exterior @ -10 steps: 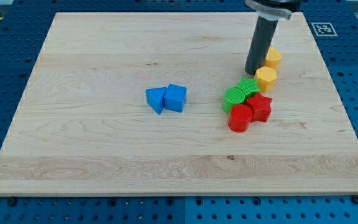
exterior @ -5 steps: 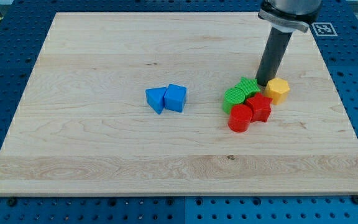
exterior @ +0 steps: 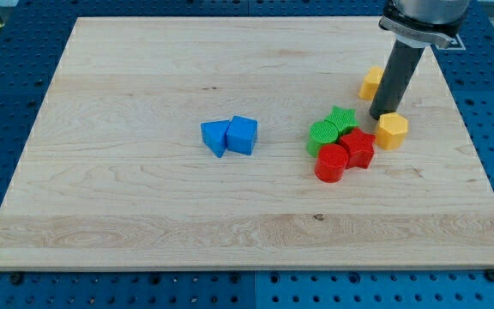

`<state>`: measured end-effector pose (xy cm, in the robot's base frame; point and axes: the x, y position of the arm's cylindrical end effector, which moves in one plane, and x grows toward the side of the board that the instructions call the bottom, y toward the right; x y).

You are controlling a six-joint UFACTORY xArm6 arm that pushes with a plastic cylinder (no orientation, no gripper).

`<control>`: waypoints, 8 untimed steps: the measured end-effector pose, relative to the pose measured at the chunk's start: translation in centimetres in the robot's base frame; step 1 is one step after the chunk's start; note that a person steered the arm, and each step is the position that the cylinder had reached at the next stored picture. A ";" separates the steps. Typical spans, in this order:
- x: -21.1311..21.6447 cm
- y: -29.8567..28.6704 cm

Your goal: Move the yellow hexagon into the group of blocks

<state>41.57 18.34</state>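
The yellow hexagon (exterior: 392, 131) lies at the view's right, just right of the red star (exterior: 359, 148), with a small gap between them. My tip (exterior: 379, 117) rests just above and left of the hexagon, touching or nearly touching it. The group holds a green star (exterior: 343, 119), a green cylinder (exterior: 322, 136), the red star and a red cylinder (exterior: 331, 163), all packed together. A second yellow block (exterior: 370, 83) sits above, partly hidden behind the rod.
Two blue blocks (exterior: 230, 136) sit touching near the board's middle. The wooden board (exterior: 144, 206) lies on a blue perforated table. A fiducial marker sits at the top right corner, behind the arm.
My tip has moved right and slightly down. The yellow hexagon slid right and down, away from the green star to beside the red star. The second yellow block shows again left of the rod.
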 end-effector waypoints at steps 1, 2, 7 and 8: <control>-1.5 0.0; -1.1 1.9; 1.0 2.1; 1.0 1.4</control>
<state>42.61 19.77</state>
